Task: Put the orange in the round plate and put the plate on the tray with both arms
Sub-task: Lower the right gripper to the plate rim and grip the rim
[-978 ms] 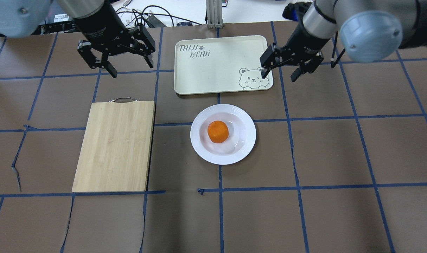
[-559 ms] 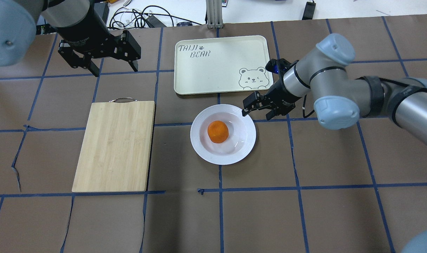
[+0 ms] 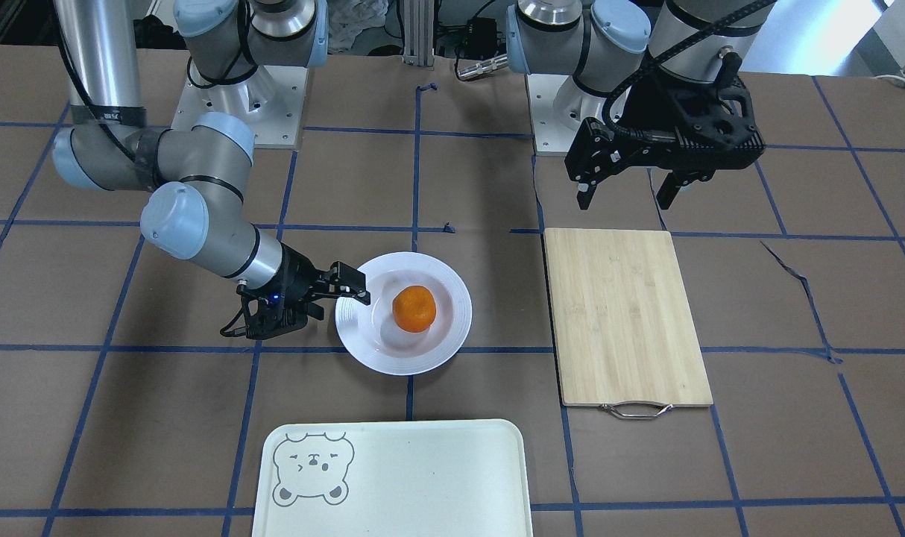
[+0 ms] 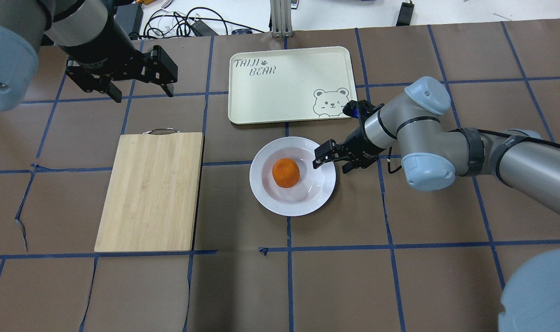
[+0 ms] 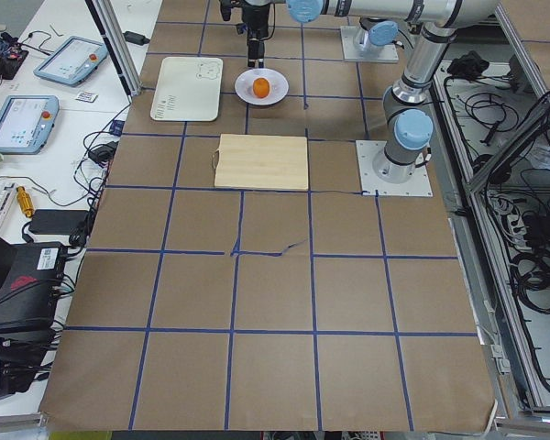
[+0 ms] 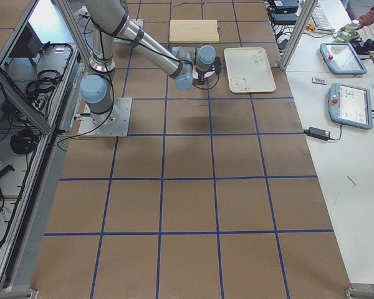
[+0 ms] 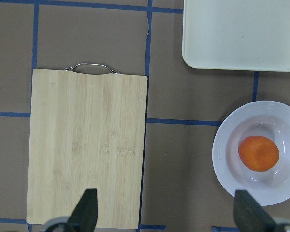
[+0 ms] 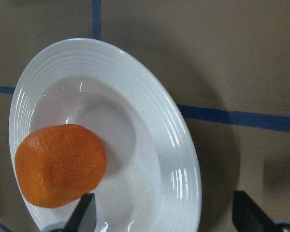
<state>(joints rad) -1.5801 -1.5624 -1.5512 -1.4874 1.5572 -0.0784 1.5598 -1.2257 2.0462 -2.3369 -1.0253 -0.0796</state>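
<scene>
The orange (image 4: 286, 173) (image 3: 414, 309) (image 8: 60, 164) lies in the sunken centre of the round plate (image 4: 271, 203) (image 3: 393, 362) (image 8: 150, 106). My right gripper (image 4: 330, 162) (image 3: 332, 298) (image 8: 166, 222) is open and low at the plate's right rim, one finger over the rim and the other outside it. My left gripper (image 4: 140, 91) (image 3: 628, 194) (image 7: 168, 217) hangs open and empty, high over the table behind the bamboo board. The tray (image 4: 284, 87) (image 3: 408, 477) (image 7: 241, 34) lies empty just beyond the plate.
A bamboo board (image 4: 151, 191) (image 3: 624, 313) (image 7: 87, 145) with a metal handle lies left of the plate. Cables and a metal post sit past the table's far edge. Blue tape lines cross the brown table cover.
My right gripper has come down from beside the tray's bear corner to the plate's right rim. My left gripper has drifted left. Orange and plate have not moved.
</scene>
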